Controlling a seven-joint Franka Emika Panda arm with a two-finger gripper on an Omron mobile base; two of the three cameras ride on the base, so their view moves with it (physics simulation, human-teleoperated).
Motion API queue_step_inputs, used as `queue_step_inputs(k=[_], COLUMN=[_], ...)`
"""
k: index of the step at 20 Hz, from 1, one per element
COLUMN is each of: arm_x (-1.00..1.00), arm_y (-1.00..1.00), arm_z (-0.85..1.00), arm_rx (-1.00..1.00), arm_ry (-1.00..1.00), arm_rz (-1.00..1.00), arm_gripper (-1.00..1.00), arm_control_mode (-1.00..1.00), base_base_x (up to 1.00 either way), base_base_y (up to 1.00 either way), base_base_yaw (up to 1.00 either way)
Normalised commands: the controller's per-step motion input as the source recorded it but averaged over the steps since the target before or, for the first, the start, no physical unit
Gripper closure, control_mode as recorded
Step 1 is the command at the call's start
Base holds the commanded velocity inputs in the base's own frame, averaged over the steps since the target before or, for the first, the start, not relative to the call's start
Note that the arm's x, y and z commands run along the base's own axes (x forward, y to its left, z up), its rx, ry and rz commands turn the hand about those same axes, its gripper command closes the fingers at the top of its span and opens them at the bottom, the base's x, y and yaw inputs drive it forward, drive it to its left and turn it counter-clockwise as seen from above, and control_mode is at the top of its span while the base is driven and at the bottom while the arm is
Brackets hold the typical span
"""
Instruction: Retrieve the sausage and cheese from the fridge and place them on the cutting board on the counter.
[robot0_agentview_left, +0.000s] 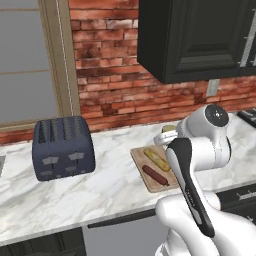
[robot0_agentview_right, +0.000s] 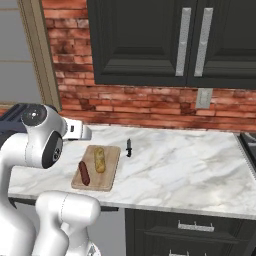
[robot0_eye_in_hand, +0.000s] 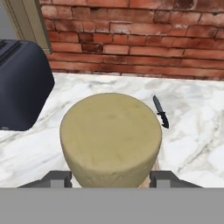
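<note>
One item carried: cheese (robot0_eye_in_hand: 110, 138) clamped in gripper (robot0_eye_in_hand: 110, 178) | sausage (robot0_agentview_right: 84, 172) on cutting board (robot0_agentview_right: 111, 167) | bound for board, judged.

A dark blue toaster (robot0_agentview_left: 63, 147) stands on the marble at the left, below a window with a tan frame (robot0_agentview_left: 59, 60). A small black knife (robot0_agentview_right: 129, 147) lies on the marble to the right of the board, apart from it. A yellow-tan bread-like stick (robot0_agentview_right: 100, 159) lies on the board. Black wall cabinets (robot0_agentview_right: 170, 40) with silver handles hang on the red brick wall (robot0_eye_in_hand: 131, 39), which carries a grey outlet (robot0_agentview_right: 203, 98).
</note>
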Motion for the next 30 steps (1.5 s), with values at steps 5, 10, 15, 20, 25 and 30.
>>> queue_step_inputs(k=[5, 10, 15, 20, 25, 30], arm_x=[0.00, 0.00, 0.00, 0.42, 0.99, 0.76], arm_y=[0.00, 0.00, 0.00, 0.09, 0.26, -0.15], arm_z=[0.00, 0.00, 0.00, -0.04, -0.15, -0.30], arm_rx=[0.00, 0.00, 0.00, -0.01, 0.00, -0.06], arm_ry=[0.00, 0.00, 0.00, 0.09, 0.30, 0.31], arm_rz=[0.00, 0.00, 0.00, 0.00, -0.01, 0.00], arm_gripper=[1.00, 1.00, 1.00, 1.00, 1.00, 1.00], arm_control_mode=[1.00, -1.00, -1.00, -1.00, -1.00, -1.00], base_base_x=[0.00, 0.00, 0.00, 0.00, 0.00, 0.00], base_base_y=[0.00, 0.00, 0.00, 0.00, 0.00, 0.00], base_base_yaw=[0.00, 0.00, 0.00, 0.00, 0.00, 0.00])
